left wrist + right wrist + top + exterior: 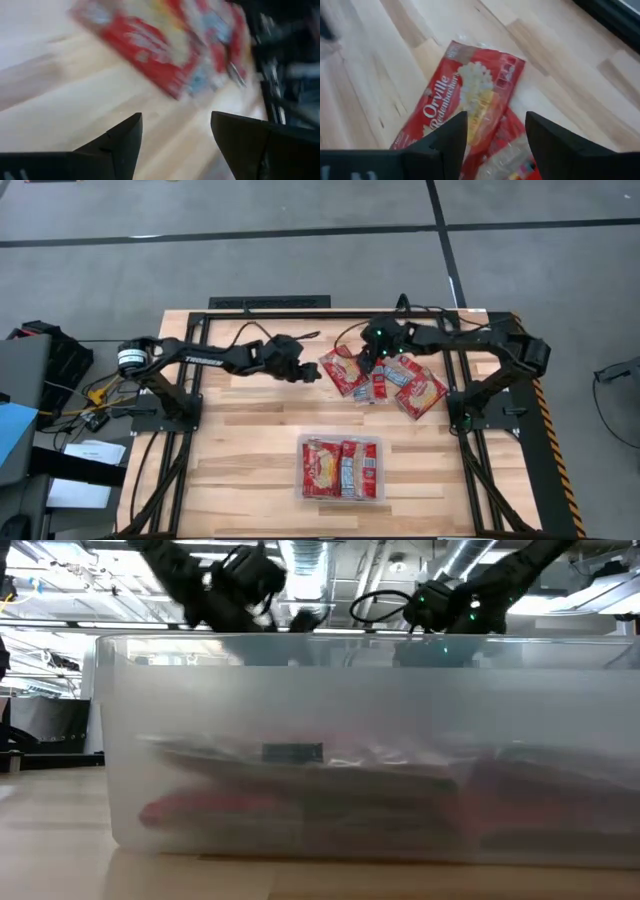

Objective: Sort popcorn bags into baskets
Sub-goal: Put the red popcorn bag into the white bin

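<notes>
Several red popcorn bags (385, 378) lie flat in a loose pile on the far right part of the table. Others lie inside the clear plastic bin (340, 496) near the table's front; in the low view the bin (360, 750) fills the picture with red packets on its floor. My left gripper (312, 372) is open and hovers just left of the pile; its wrist view shows the bags (165, 50) ahead of its open fingers (175, 145). My right gripper (378, 365) is open above the pile, over a red bag (465, 105).
Bare wood lies between the pile and the bin (330, 415) and on the table's left (240, 470). Black frame rails run along the table's far edge (270, 304) and sides. Cables trail from both arms.
</notes>
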{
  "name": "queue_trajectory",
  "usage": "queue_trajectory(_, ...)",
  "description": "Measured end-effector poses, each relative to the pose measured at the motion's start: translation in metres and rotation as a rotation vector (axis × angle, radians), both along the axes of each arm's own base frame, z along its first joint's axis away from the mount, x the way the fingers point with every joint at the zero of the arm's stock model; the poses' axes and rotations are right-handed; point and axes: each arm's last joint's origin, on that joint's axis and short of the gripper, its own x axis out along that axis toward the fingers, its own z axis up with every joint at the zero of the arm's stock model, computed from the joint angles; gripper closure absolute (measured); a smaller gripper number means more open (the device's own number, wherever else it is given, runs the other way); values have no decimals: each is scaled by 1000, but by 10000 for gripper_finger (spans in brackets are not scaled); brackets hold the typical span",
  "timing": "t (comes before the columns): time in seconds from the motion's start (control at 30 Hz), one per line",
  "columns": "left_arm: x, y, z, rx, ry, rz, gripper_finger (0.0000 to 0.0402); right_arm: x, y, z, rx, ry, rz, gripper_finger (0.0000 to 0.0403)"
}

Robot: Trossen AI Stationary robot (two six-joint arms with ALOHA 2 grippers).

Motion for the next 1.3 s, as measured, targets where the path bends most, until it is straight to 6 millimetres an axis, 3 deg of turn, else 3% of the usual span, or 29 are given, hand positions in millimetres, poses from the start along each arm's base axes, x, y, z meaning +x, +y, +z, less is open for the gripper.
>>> queue_trajectory(0.2, -18, 2, -39, -81, -2, 149, 177, -4, 7, -15, 21, -16, -17, 219)
queue_trajectory(0.6, 1, -2, -59, -123, 26, 205, 177, -1, 37, -28, -88, 78, -15, 342)
queue_trajectory(0.8, 10, -3, -73, -157, 32, 219, 177, -5, 45, -38, -90, 92, -8, 382)
queue_trajectory(0.93, 20, -2, -81, -173, -13, 212, 178, -2, 45, -42, -91, 93, -5, 390)
queue_trajectory(1.1, 24, -1, -81, -165, -19, 231, 178, 3, 49, -63, -59, 162, 24, 374)
queue_trajectory(1.3, 23, 1, -82, -171, -25, 242, 178, 25, 63, -76, -67, 187, 96, 378)
